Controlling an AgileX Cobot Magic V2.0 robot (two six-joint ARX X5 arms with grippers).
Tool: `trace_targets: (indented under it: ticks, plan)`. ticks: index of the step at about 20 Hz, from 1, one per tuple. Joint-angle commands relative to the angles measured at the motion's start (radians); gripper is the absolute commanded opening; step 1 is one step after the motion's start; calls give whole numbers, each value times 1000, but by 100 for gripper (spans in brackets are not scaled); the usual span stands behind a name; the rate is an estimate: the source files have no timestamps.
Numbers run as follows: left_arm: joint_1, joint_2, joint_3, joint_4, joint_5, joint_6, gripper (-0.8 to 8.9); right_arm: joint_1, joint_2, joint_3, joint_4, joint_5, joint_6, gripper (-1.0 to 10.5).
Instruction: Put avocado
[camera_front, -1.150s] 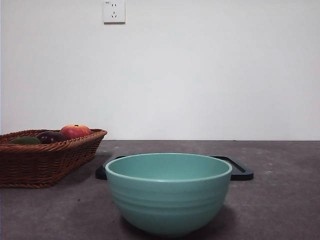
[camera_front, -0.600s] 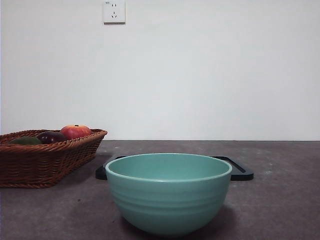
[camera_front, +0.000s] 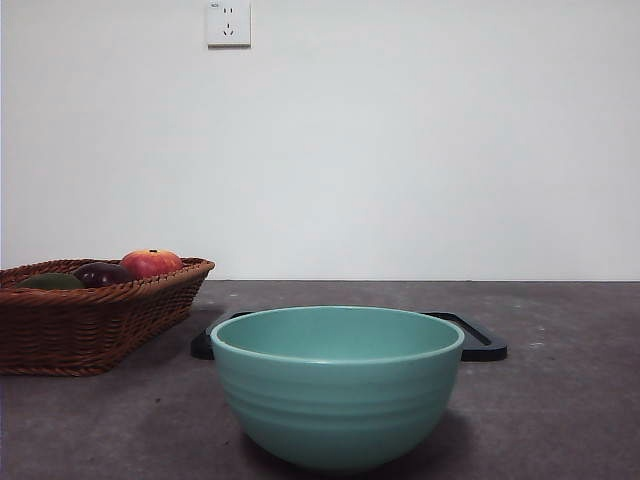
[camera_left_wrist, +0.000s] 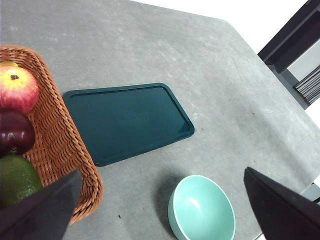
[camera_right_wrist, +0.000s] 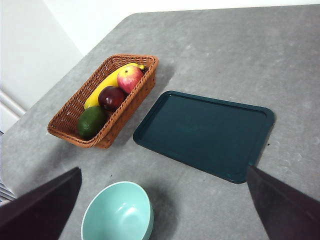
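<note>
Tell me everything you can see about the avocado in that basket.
The avocado is a rounded, dull dark-green fruit with smooth matte skin, whole and uncut. It lies in one end of the brown wicker basket, beside the dark purple fruit. From the front view only its top shows above the rim. No gripper touches it.
</note>
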Motion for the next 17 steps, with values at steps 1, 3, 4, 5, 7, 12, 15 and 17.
trace_targets:
  ticks: [1,3,4,5,7,12,15,17]
  plan:
    - [-1,5,22,14,5,12,530,3,4,19,8,-1,-5,569]
    - [-1,6,22,14,5,12,530,3,4,19,8,-1,-5,569]
    - [-1,6,22,13,-1,12,529,3,4,19,8,-1,-5,569]
    - [-1,11,22,10,-18,12,529,3,4,19,8,-2,-5,569]
    - [-1,29,22,-18,-80,11,529,3,4,19,8,-2,-5,569]
    - [-1,158,22,-91,-294,3,529,4,5,19,4,-3,-2,569]
    - [-13,300,29,-77,-369,-4,529,4,5,19,-2,-4,-2,569]
    - [-30,412,52,-75,-400,-8,529,4,5,19,-6,-4,1,569]
